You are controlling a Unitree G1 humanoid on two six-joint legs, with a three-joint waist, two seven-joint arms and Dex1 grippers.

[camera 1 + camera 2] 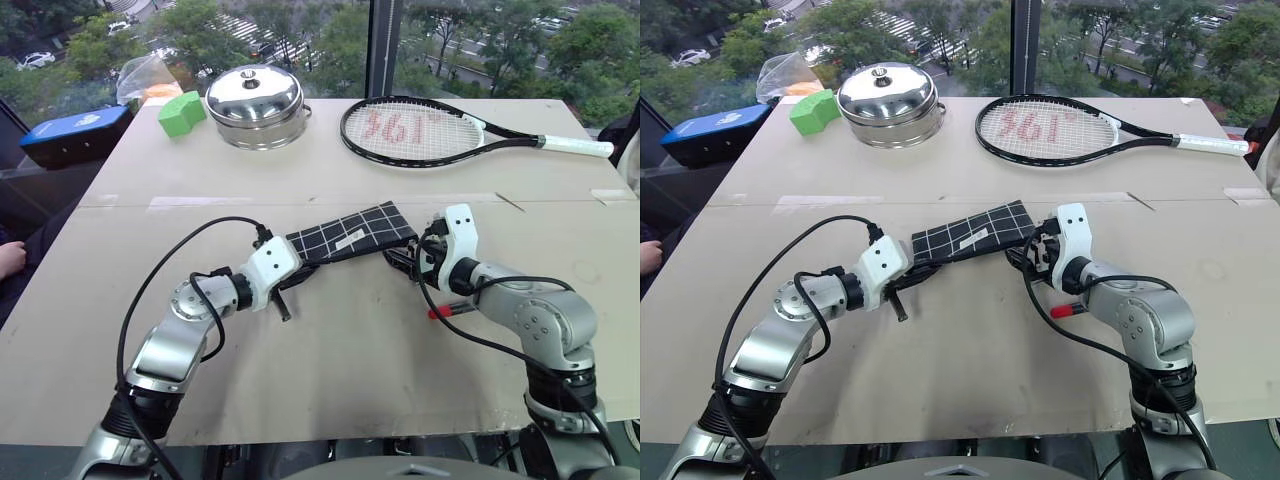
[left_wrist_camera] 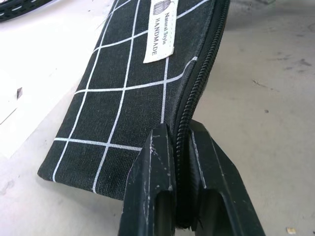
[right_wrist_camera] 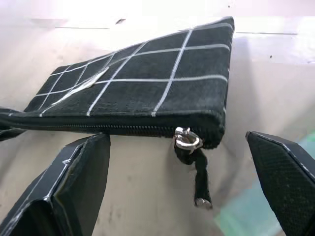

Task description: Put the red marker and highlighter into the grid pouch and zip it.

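The grid pouch [image 1: 352, 232], black with white lines and a small white label, is lifted off the table and slants up to the right. My left gripper [image 2: 179, 196] is shut on the zipper edge at the pouch's near left end. My right gripper [image 1: 404, 262] stands open at the other end, its fingers either side of the metal zipper pull [image 3: 188, 139] without touching it. The zip looks closed along the edge I see. The red marker [image 1: 441, 312] lies on the table, mostly hidden under my right forearm. A blurred pale green patch [image 3: 241, 211] under the right gripper may be the highlighter.
At the back of the table are a tennis racket [image 1: 420, 130], a steel lidded pot [image 1: 255, 105] and a green block [image 1: 182, 112]. A blue box [image 1: 75, 135] sits past the table's left edge. A person's hand [image 1: 10, 258] shows at far left.
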